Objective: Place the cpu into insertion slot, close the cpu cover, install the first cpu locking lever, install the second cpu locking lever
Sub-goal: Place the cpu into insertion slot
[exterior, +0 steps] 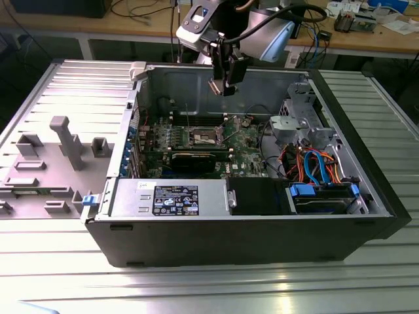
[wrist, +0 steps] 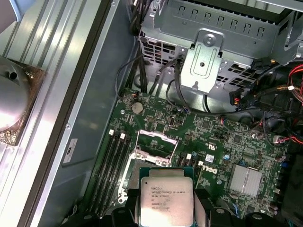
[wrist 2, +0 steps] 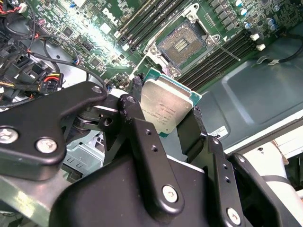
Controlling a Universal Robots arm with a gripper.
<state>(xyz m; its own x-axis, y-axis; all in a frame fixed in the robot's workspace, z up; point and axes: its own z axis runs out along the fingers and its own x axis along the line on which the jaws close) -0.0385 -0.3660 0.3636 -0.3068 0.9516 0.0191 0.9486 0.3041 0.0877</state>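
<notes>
The gripper (wrist 2: 165, 110) is clamped on the cpu (wrist 2: 163, 100): in the second wrist view its two black fingers (wrist 2: 138, 115) press on opposite edges of the chip, whose dull silver face is turned toward that camera with a green rim showing round it. In the first wrist view the gripper (wrist: 165, 210) has the cpu (wrist: 165, 195) the same way, held up off the board. The exterior view puts the gripper (exterior: 225, 82) high above the open case (exterior: 229, 226), near its back wall. Below the chip lies the slot (wrist 2: 182, 43), uncovered, its dark gold-tinged contact field bare inside a thin metal rim; in the exterior view the slot (exterior: 204, 136) sits near the middle of the green board (exterior: 245, 140). The cover (wrist: 152, 155) is swung up off the socket, green board showing through its window. Long memory slots (wrist: 113, 161) run on either side of the socket. A perforated metal drive cage (wrist: 208, 40) stands past the board's edge, with bundled cables (wrist: 265, 101) beside it. The case lies on its side on a ribbed metal table (exterior: 196, 291)
</notes>
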